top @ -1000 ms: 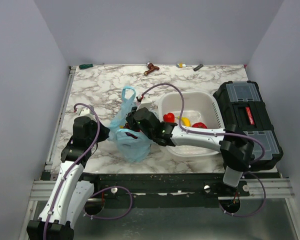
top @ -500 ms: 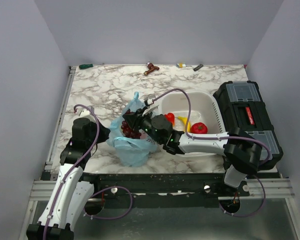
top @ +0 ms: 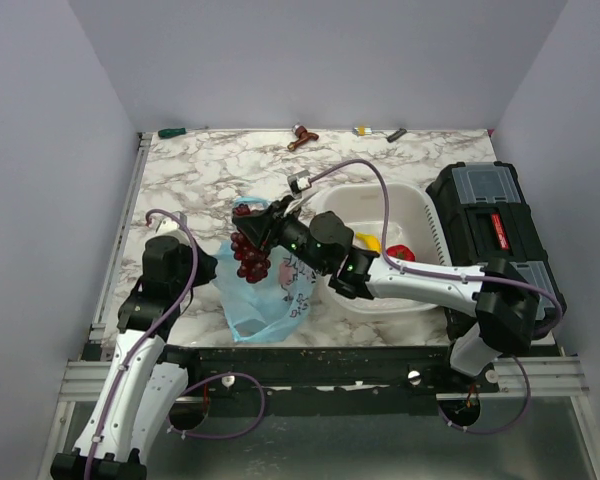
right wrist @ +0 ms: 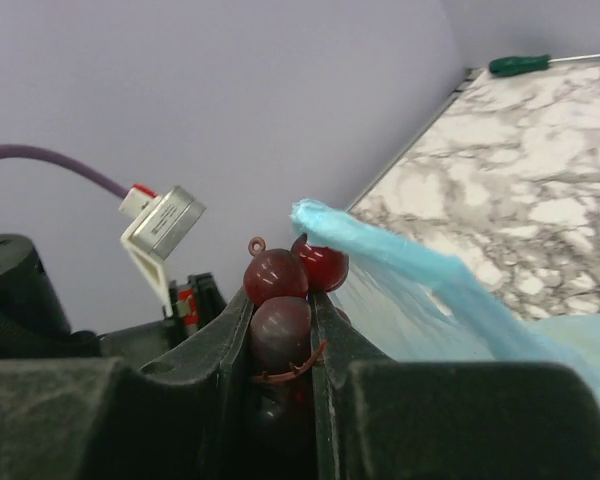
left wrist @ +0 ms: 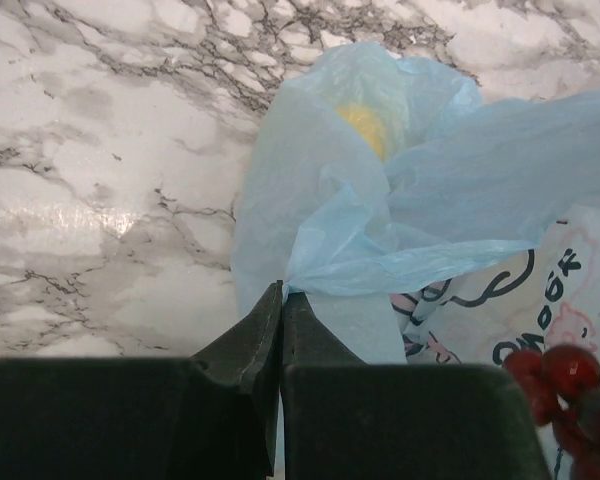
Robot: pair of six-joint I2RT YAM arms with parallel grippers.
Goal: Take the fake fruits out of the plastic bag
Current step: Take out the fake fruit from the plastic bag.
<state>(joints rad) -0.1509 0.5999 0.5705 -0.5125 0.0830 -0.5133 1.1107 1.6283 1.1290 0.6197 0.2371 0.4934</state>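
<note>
Left gripper (left wrist: 280,296): jaws pressed fully together on a gathered fold of the plastic bag (left wrist: 380,200). You are holding it well above the table (left wrist: 100,150), likely so the film cannot ride up with the fruit.
Right gripper (right wrist: 280,300): jaws narrowly parted, clamped across the grape bunch (right wrist: 278,322) near its stem end.
Grape bunch, position: raised over the bag's mouth, berries hanging below the fingers in the overhead view.
In the bag: a yellow fruit (left wrist: 364,124) shows through the film.
Basket (top: 375,190): just right of the bag; probably your drop spot.
</note>
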